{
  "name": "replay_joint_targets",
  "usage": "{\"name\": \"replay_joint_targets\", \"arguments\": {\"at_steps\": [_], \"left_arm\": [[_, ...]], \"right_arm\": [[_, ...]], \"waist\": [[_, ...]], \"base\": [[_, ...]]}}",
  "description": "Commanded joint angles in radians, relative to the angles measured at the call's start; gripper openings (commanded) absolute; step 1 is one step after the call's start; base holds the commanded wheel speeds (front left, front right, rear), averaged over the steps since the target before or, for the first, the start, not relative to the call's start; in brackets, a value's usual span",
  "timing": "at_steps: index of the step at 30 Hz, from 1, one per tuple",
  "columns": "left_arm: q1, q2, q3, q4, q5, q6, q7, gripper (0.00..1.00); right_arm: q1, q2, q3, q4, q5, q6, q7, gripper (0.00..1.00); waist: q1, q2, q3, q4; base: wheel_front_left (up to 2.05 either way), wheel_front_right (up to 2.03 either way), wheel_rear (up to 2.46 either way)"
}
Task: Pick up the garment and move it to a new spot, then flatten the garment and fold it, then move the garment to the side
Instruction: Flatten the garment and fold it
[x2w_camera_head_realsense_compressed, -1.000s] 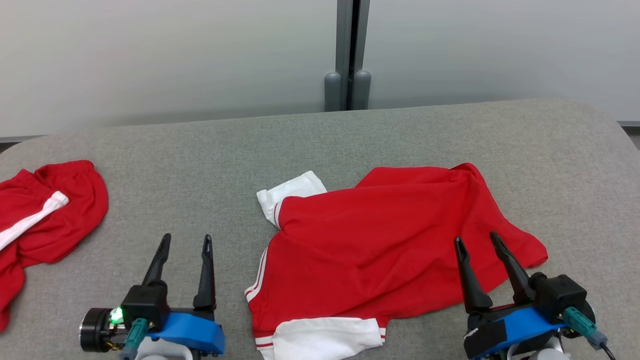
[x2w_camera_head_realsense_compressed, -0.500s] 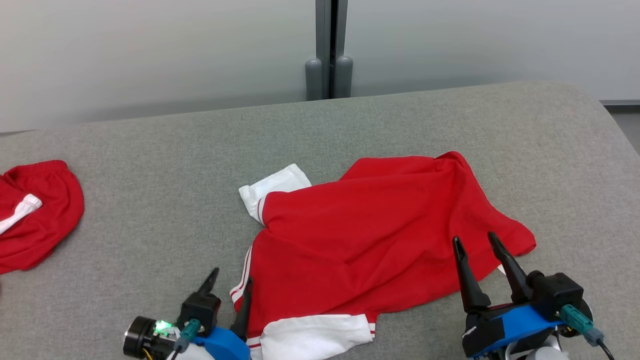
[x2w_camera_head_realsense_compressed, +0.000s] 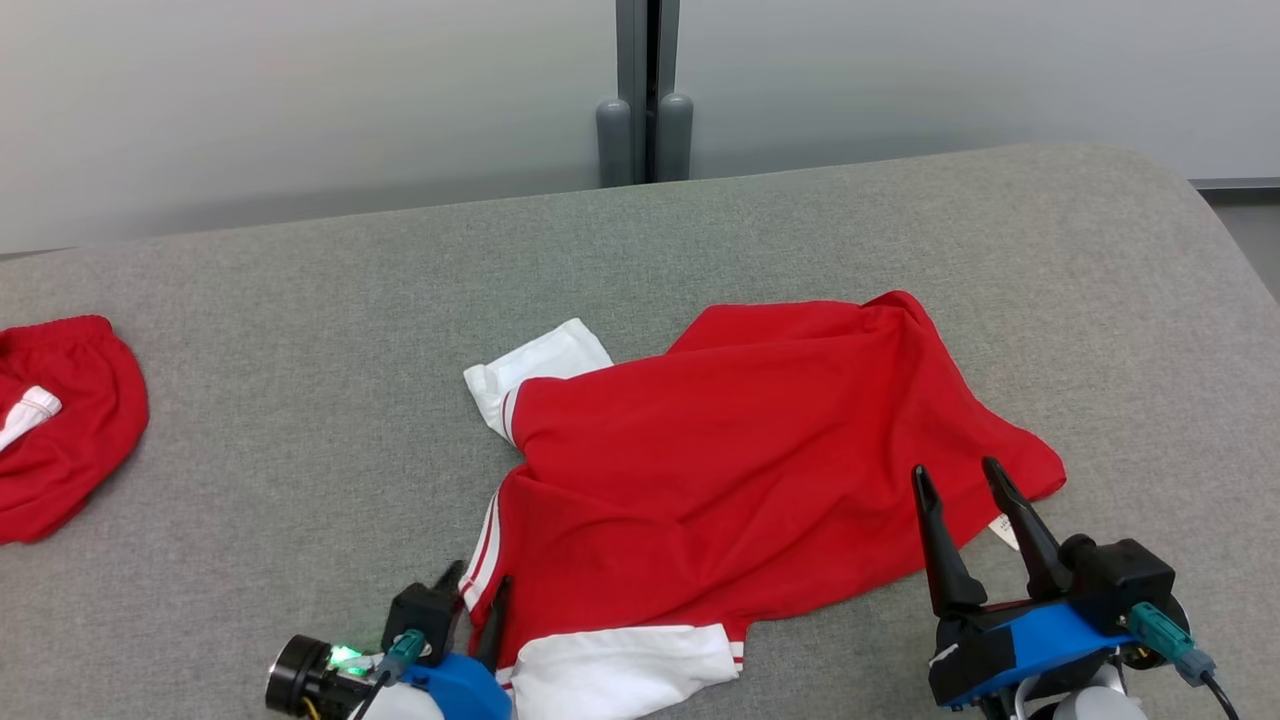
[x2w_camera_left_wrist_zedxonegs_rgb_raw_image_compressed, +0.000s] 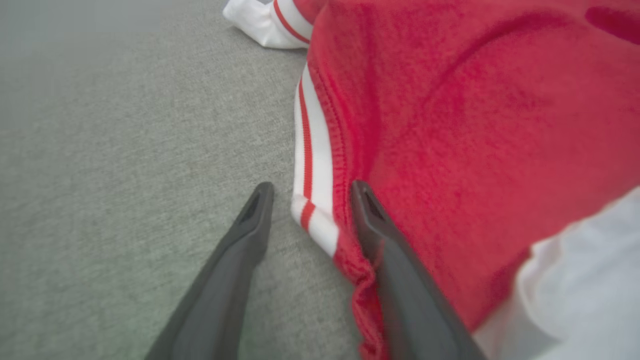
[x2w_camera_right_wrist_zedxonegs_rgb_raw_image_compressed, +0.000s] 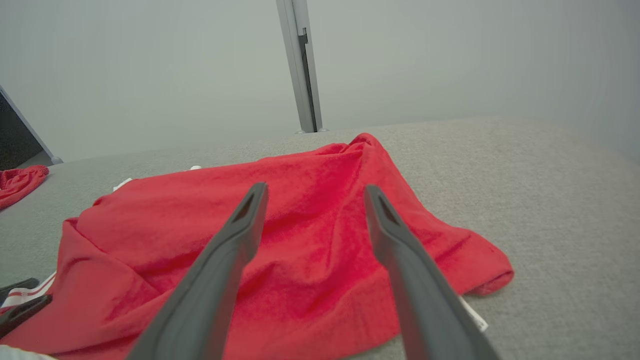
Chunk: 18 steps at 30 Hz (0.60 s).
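**1. Second red piece** (x2w_camera_head_realsense_compressed: 60, 420): white stripe, bunched at far L edge of table (x2w_camera_head_realsense_compressed: 300, 330). Well apart from both hands and from the garment.

**2. Table:** grey fabric top, rounded far-R corner. Carries every cloth item listed here.

**3. Left hand** (x2w_camera_head_realsense_compressed: 478, 578): low at near edge, L of centre, hard against garment's L side. Fingers parted, nothing clamped. In my left wrist view (x2w_camera_left_wrist_zedxonegs_rgb_raw_image_compressed: 311, 187) the white-and-red striped edge (x2w_camera_left_wrist_zedxonegs_rgb_raw_image_compressed: 306, 150) sits in the gap. The finger on that view's R (x2w_camera_left_wrist_zedxonegs_rgb_raw_image_compressed: 380, 240) lies against red cloth. The other finger is over grey top, beside the fabric.

**4. Garment** (x2w_camera_head_realsense_compressed: 740, 470): red shirt, creased, lying on table from centre to R. One white sleeve (x2w_camera_head_realsense_compressed: 535, 365) sticks out at its far-L corner. Another white cuff (x2w_camera_head_realsense_compressed: 620, 665) lies at the near edge, just R of left hand.

**5. Post** (x2w_camera_head_realsense_compressed: 645, 100): grey, upright behind the table against pale wall (x2w_camera_head_realsense_compressed: 300, 100), well back from the work.

**6. Right hand** (x2w_camera_head_realsense_compressed: 955, 470): near R. Fingers spread wide, holding nothing, over garment's near-R corner. Tips don't touch cloth. Right wrist view (x2w_camera_right_wrist_zedxonegs_rgb_raw_image_compressed: 316, 189) has red fabric under and beyond both fingers.

**7. Label** (x2w_camera_head_realsense_compressed: 1003, 530): small, white, peeking out at the hem just beside right hand.
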Motion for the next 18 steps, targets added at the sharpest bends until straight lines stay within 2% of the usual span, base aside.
{"name": "replay_joint_targets", "arguments": {"at_steps": [1,6,15,18], "left_arm": [[0.004,0.0,-0.012,0.028,-0.001,-0.007,0.017,0.0],[-0.045,0.023,-0.002,0.0,-0.039,-0.003,-0.013,0.0],[-0.111,0.115,0.112,-0.115,-0.102,0.047,-0.033,0.0],[-0.109,0.124,0.127,-0.13,-0.107,0.057,-0.032,0.0]], "right_arm": [[-0.013,0.0,-0.002,-0.004,0.007,0.0,-0.003,1.0],[-0.012,0.0,-0.004,-0.016,0.009,0.0,-0.003,1.0],[-0.022,0.0,-0.013,-0.014,-0.001,0.0,-0.003,1.0],[-0.027,0.0,-0.011,-0.008,0.0,0.0,-0.003,1.0]], "waist": [[0.0001,0.0001,0.001,0.001],[0.0001,0.0001,0.003,0.007],[0.0001,0.0001,0.007,0.01],[0.0001,0.0001,0.008,0.006]], "base": [[0.0,0.0,0.0],[0.0,0.0,0.0],[0.0,0.0,0.0],[0.0,0.0,0.0]]}}
